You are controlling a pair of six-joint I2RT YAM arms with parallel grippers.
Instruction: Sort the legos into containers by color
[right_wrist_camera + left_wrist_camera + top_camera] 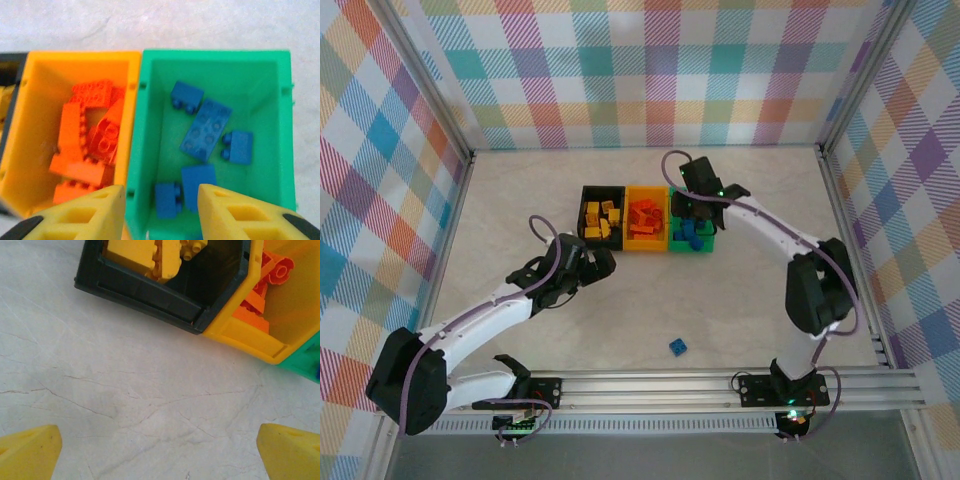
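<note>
Three joined containers sit mid-table: a black bin [586, 215] with yellow legos [603, 219], an orange-yellow bin [645, 243] with orange-red legos [644, 216], and a green bin [692, 247] with blue legos [688, 233]. One blue lego [678, 347] lies alone on the table near the front rail. My right gripper [692, 205] [160, 192] hovers open over the green bin [215, 55], with nothing between its fingers; several blue legos [206, 129] lie below it. My left gripper [595, 265] [159, 440] is open over bare table just in front of the black bin [145, 292].
The marble-look table [520, 200] is walled by checked panels on three sides, with a metal rail [720, 385] along the near edge. In the left wrist view, the orange-yellow bin [250, 335] and a corner of the green bin [305, 360] lie to the right.
</note>
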